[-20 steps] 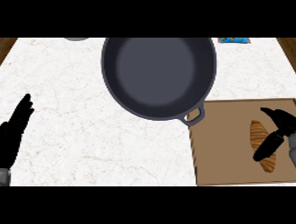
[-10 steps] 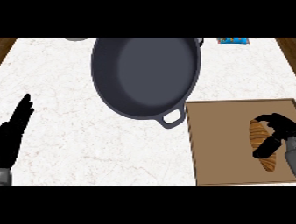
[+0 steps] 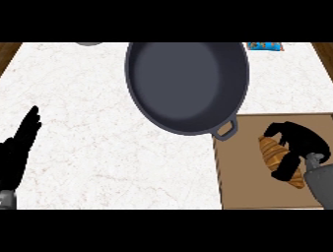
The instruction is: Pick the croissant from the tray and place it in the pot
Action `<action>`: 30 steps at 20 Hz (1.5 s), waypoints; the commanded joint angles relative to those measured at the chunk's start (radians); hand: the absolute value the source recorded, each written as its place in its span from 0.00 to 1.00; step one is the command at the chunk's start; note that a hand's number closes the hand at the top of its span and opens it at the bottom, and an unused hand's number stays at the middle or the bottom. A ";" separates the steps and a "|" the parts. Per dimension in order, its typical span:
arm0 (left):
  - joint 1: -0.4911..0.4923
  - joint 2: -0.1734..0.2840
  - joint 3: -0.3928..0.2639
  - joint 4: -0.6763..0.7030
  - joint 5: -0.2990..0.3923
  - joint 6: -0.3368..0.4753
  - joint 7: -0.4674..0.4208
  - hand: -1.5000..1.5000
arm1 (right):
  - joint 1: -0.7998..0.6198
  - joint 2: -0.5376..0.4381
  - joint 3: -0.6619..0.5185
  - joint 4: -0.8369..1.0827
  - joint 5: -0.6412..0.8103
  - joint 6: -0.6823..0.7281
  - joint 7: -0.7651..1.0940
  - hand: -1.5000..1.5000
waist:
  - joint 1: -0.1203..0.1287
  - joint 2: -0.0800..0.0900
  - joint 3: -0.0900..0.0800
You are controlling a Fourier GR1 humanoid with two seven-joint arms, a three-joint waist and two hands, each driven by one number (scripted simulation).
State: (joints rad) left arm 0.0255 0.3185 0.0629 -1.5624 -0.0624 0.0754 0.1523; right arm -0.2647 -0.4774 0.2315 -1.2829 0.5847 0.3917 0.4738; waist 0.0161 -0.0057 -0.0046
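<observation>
Croissant [image 3: 274,153] lies on the brown tray [image 3: 238,192], lengthwise, roughly mid-tray; its lower end shows again past the right hand's thumb. Pot [image 3: 187,83] sits up and left of the croissant on the white counter [image 3: 104,147]; its near loop handle overlaps the tray's top-left corner.

Right hand [image 3: 300,145] is over the croissant's right flank, fingers curled across the top end, thumb reaching down along the side. Fingers look wrapped onto the pastry, so I read this as grasping the croissant, though contact under the palm is hidden.

Left hand [image 3: 9,155] rests far left of the croissant, near the counter's edge, fingers straight and up, holding nothing.

Step in hand, as I judge it: securing the grip before lifting. To do it well:
- close round the thick middle, not the tapered tip, so it does not pivot out
- lift straight up clear of the tray's rim
- carry up-left, over the loop handle and pot wall
- release low over the pot's centre
</observation>
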 commanded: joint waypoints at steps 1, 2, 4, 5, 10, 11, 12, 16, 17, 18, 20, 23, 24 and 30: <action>-0.031 0.004 -0.025 0.004 -0.010 -0.018 -0.002 0.50 | -0.096 0.057 0.250 -0.172 0.128 -0.015 -0.218 1.00 | 0.075 -0.001 0.007; -0.027 -0.002 -0.036 0.008 -0.003 -0.032 0.000 0.50 | -0.138 0.065 0.313 -0.212 0.163 -0.016 -0.263 1.00 | 0.116 -0.004 0.006; -0.055 -0.001 -0.057 0.001 -0.008 -0.046 0.004 0.50 | -0.196 0.090 0.437 -0.283 0.235 -0.039 -0.354 1.00 | 0.137 -0.006 0.008; -0.056 0.003 -0.046 0.012 -0.012 -0.037 0.012 0.50 | -0.193 0.092 0.506 -0.304 0.283 -0.062 -0.395 1.00 | 0.124 -0.001 0.008; -0.039 0.004 -0.017 0.028 0.004 -0.032 0.011 0.50 | -0.160 0.127 0.744 -0.297 0.553 -0.352 -0.500 1.00 | 0.043 0.005 0.008; -0.007 0.004 -0.009 0.045 -0.005 -0.022 -0.024 0.50 | -0.114 0.101 0.768 -0.303 0.599 -0.439 -0.518 1.00 | 0.022 0.004 0.008; -0.031 -0.009 -0.002 0.033 -0.007 0.003 -0.005 0.50 | -0.092 0.090 0.770 -0.318 0.626 -0.522 -0.535 1.00 | 0.002 0.003 0.008; 0.005 0.012 0.023 0.029 -0.005 -0.002 -0.017 0.50 | -0.001 0.052 0.788 -0.394 0.747 -0.793 -0.528 1.00 | -0.024 -0.002 0.008; 0.003 0.041 0.050 0.035 0.013 -0.026 -0.034 0.50 | 0.015 0.042 0.767 -0.392 0.748 -0.872 -0.540 1.00 | -0.023 0.001 0.008; 0.006 0.026 0.042 0.043 0.013 -0.022 -0.031 0.50 | 0.019 0.054 0.746 -0.431 0.751 -0.906 -0.524 1.00 | -0.027 0.001 0.007; 0.025 0.013 0.030 0.013 0.002 -0.009 -0.028 0.50 | 0.070 0.054 0.729 -0.450 0.776 -1.053 -0.519 1.00 | -0.028 0.000 0.008; 0.042 0.005 0.036 0.043 -0.006 -0.008 -0.081 0.50 | 0.141 0.010 0.707 -0.561 0.727 -1.126 -0.538 1.00 | -0.026 0.003 0.005; 0.012 -0.025 0.009 0.032 -0.028 0.023 -0.026 0.50 | 0.192 -0.034 0.731 -0.653 0.708 -1.109 -0.543 1.00 | -0.034 0.002 0.005; -0.014 -0.010 0.029 0.039 -0.017 -0.015 -0.020 0.50 | 0.102 -0.085 0.652 -0.641 0.334 -1.139 -0.701 1.00 | -0.011 0.007 0.005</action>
State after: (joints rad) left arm 0.0212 0.3255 0.1028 -1.5310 -0.0594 0.0520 0.1286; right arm -0.1474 -0.5108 0.9220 -1.8615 1.0833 -0.7343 -0.1592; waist 0.0015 0.0002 0.0010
